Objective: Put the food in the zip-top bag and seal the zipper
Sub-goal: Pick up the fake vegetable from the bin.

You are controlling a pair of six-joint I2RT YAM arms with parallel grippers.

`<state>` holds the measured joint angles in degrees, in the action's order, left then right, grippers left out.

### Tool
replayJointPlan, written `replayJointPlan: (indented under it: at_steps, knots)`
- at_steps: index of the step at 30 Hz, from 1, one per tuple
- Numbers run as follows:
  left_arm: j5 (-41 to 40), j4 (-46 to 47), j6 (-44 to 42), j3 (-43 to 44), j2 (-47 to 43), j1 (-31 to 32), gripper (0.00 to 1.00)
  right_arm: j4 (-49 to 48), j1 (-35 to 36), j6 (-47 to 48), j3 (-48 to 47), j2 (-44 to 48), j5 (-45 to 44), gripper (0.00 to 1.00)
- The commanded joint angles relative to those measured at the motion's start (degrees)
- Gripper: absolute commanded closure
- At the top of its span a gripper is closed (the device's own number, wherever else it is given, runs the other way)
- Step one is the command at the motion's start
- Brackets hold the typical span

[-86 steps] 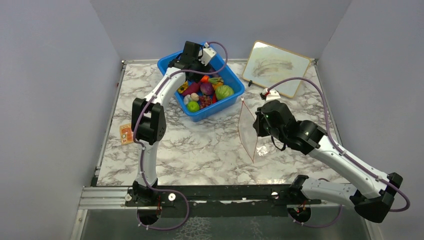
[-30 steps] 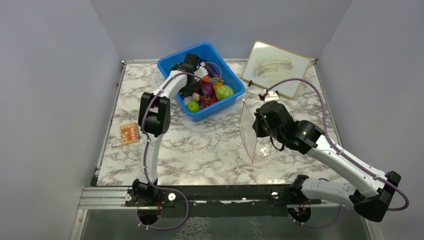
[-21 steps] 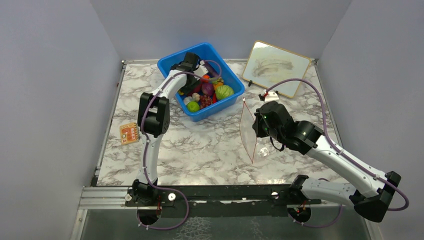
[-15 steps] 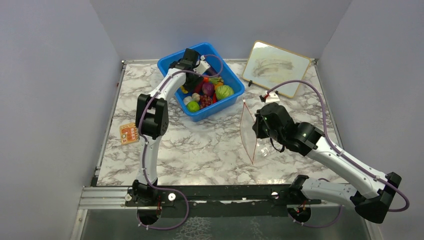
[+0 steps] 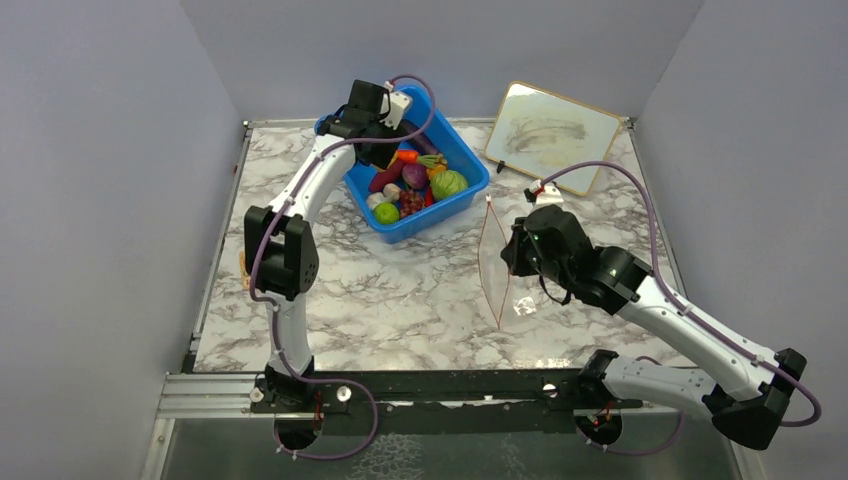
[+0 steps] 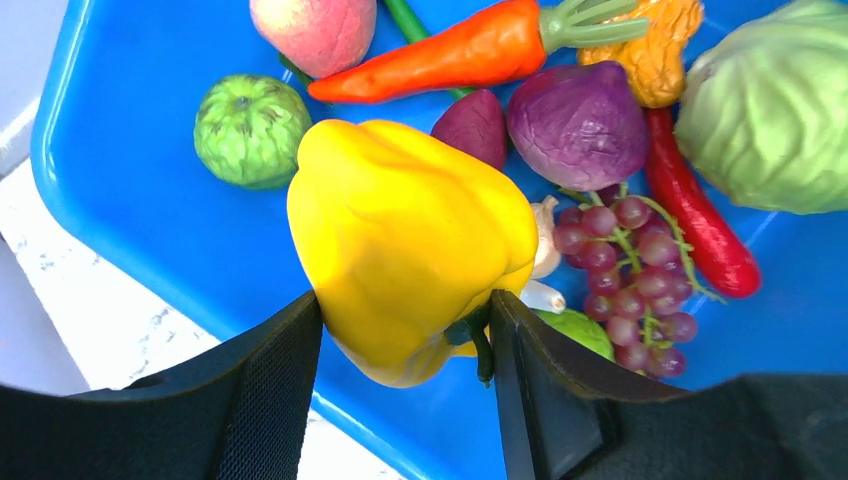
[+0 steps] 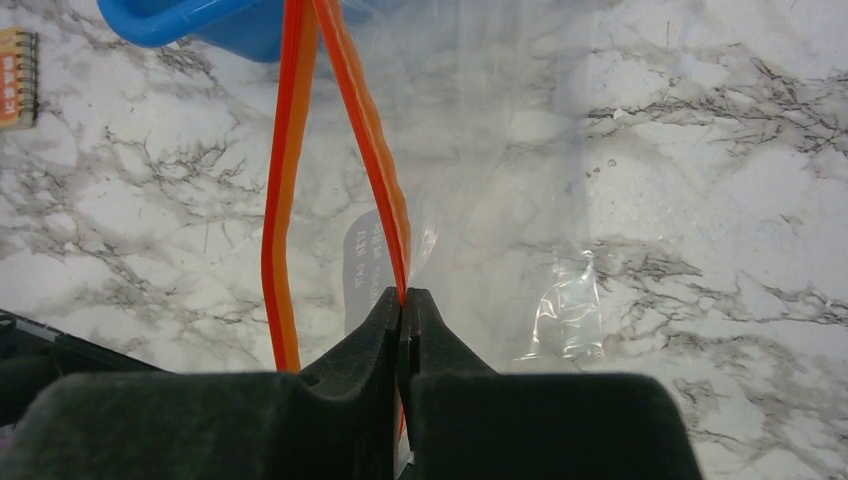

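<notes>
Yellow pepper (image 6: 410,240) spreads left gripper (image 6: 402,302); right gripper (image 7: 403,298) seemingly pinches zipper (image 7: 367,140).

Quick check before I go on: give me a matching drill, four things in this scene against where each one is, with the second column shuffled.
1. yellow pepper
2. zip-top bag
3. orange carrot
4. whiteboard

A. lying in the blue bin
B. at the far right corner of the table
C. clamped in the left hand
D. pinched at its zipper by the right hand

Pairs: 1-C, 2-D, 3-A, 4-B
</notes>
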<state>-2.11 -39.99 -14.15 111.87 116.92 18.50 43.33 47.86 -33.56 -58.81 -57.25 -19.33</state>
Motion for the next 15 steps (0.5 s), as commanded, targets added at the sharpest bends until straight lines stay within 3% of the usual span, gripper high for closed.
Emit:
replayJointPlan:
  at_steps: [1, 8, 15]
  knots:
    - [7.07, 5.12, 8.99, -5.26, -8.56, 0.28, 0.79, -3.26, -0.31, -3.07, 0.97, 0.34, 3.06, 0.99]
    - [23.76, 17.44, 19.11, -24.98, -22.99, 0.28, 0.79, -7.24, -0.33, -5.17, 1.71, 0.29, 6.07, 0.99]
    - [33.3, 23.48, 26.81, -34.77, -33.0, 0.26, 0.79, -9.31, -0.31, -6.53, 0.84, -1.01, 8.26, 0.99]
